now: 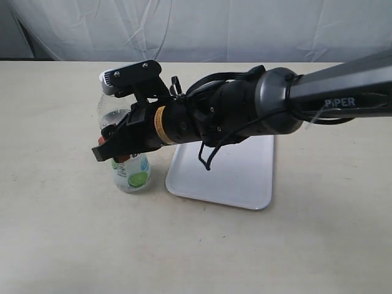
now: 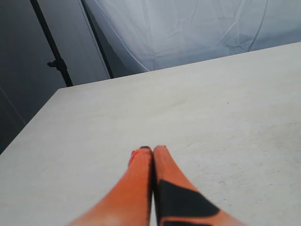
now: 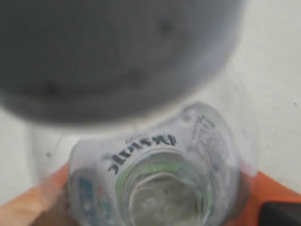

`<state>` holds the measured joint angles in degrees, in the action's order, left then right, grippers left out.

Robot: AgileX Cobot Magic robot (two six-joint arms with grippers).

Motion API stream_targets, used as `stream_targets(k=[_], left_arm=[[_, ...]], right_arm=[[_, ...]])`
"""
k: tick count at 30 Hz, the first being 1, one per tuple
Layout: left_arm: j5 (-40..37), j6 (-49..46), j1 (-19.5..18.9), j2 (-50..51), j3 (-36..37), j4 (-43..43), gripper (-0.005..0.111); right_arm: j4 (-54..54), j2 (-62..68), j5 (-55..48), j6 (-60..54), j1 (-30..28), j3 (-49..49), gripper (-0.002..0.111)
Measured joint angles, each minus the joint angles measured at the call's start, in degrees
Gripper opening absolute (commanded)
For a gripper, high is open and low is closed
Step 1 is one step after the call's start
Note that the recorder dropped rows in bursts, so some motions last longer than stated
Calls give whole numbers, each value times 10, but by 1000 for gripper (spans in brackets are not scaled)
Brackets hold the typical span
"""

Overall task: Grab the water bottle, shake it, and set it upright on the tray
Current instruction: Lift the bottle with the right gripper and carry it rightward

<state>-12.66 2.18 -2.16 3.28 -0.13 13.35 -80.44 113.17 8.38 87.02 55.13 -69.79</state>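
Note:
The water bottle (image 1: pixel 132 175) is upright just left of the tray (image 1: pixel 240 179), its white cap (image 1: pixel 112 80) on top. My right gripper (image 1: pixel 114 147) reaches across from the right and is shut on the bottle's middle. Whether the base touches the table I cannot tell. In the right wrist view I look down the bottle (image 3: pixel 160 174) past its blurred cap (image 3: pixel 117 52), with an orange finger (image 3: pixel 40 200) on each side of the label. My left gripper (image 2: pixel 151 149) shows only in its own wrist view, shut on nothing above bare table.
The white tray lies flat at the table's middle, partly under my right arm (image 1: pixel 245 110). A white cloth backdrop (image 1: pixel 245 27) hangs behind the table's far edge. A dark stand pole (image 2: pixel 54 52) rises beyond the table's corner in the left wrist view.

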Motion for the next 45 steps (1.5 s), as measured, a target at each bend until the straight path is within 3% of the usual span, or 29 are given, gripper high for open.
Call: stream_targets(k=[9,14,20,25,27,32,36,38,42,45], left_arm=[[0,0,0,0,0,0,0],[0,0,0,0,0,0,0],[0,0,0,0,0,0,0],[0,0,0,0,0,0,0],[0,0,0,0,0,0,0],[0,0,0,0,0,0,0],[0,0,0,0,0,0,0],[0,0,0,0,0,0,0],[0,0,0,0,0,0,0],[0,0,0,0,0,0,0]], right_arm=[[-3,-14,-3,9,0,2,-1],[-16,-104,-31,16,5,34,-1],[-17,-261,-167,16,11,138,-1],[47,-375,-325,11,11,214,-1],[83,-395,-330,-24,7,231,-1],[149,-419,-218,-236,14,259,-1],[151,-420,-465,-168,9,244,-1],[182,-428,-542,-198,3,244,-1],[379,-459,-441,-471,25,244,-1],[389,-484,-413,-474,37,242,-1]])
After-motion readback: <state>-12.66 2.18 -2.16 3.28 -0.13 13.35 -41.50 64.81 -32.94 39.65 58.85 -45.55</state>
